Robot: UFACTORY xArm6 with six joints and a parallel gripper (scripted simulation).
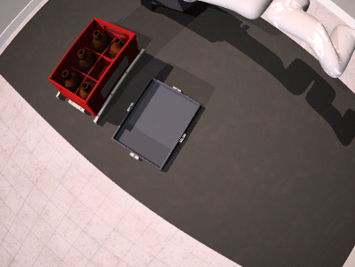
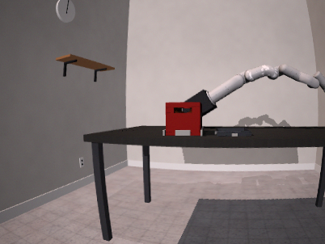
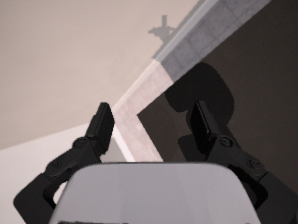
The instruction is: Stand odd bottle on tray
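Note:
A red crate (image 1: pixel 94 67) stands at the table's left end and holds several brown bottles (image 1: pixel 101 40), all upright in its cells. A shallow grey tray (image 1: pixel 157 123) lies just beside the crate, with nothing on it. In the side view the crate (image 2: pixel 183 119) hides the bottles, and the tray (image 2: pixel 227 132) shows as a low strip to its right. My gripper (image 3: pixel 151 111) is open and empty; the wrist view shows only the table edge, the floor and the wall between its fingers. The arm's dark base is behind and above the crate.
The white arm links (image 1: pixel 305 26) reach in from the top right, casting a long shadow on the dark table. A wall shelf (image 2: pixel 84 62) and a clock hang far off on the left wall.

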